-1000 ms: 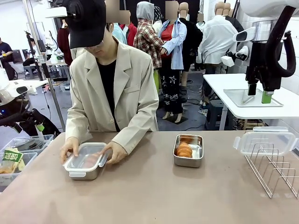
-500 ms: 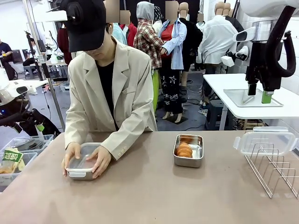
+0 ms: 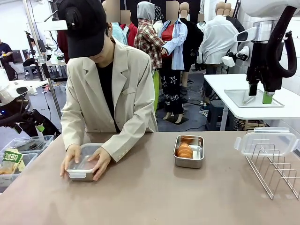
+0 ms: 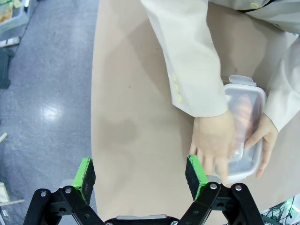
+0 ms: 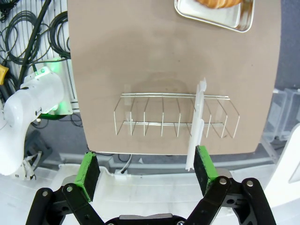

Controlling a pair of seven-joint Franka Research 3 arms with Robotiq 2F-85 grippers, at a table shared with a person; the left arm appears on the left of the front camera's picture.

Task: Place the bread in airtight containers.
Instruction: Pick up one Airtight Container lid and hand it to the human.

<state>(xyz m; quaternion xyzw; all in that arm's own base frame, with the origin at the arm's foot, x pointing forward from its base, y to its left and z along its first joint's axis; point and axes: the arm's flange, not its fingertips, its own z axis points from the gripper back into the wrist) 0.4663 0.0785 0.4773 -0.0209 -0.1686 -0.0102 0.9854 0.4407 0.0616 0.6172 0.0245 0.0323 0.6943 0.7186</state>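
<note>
A person presses both hands on the clear lid of the left airtight container [image 3: 83, 165] at the table's left. In the left wrist view a bread roll [image 4: 243, 110] shows through the lid of that container [image 4: 244, 136]. My left gripper [image 4: 140, 172] hangs open high above the table beside it, holding nothing. A second steel container [image 3: 189, 151] stands open mid-table with bread [image 3: 185, 150] inside. The right wrist view catches this container [image 5: 234, 18] and its bread [image 5: 216, 3] at the top edge. High up just past the table's right edge my right gripper [image 5: 146, 167] is open and empty.
A wire rack [image 3: 276, 171] stands at the table's right, holding a clear lid [image 3: 266, 142] upright. From above, the rack [image 5: 161, 117] and lid [image 5: 197, 124] lie near the table's edge. Plastic bins [image 3: 18, 154] sit off the table's left side.
The person's hands moved from the sides of the left container onto its lid and pressed it down, leaning further over. Neither gripper changed.
</note>
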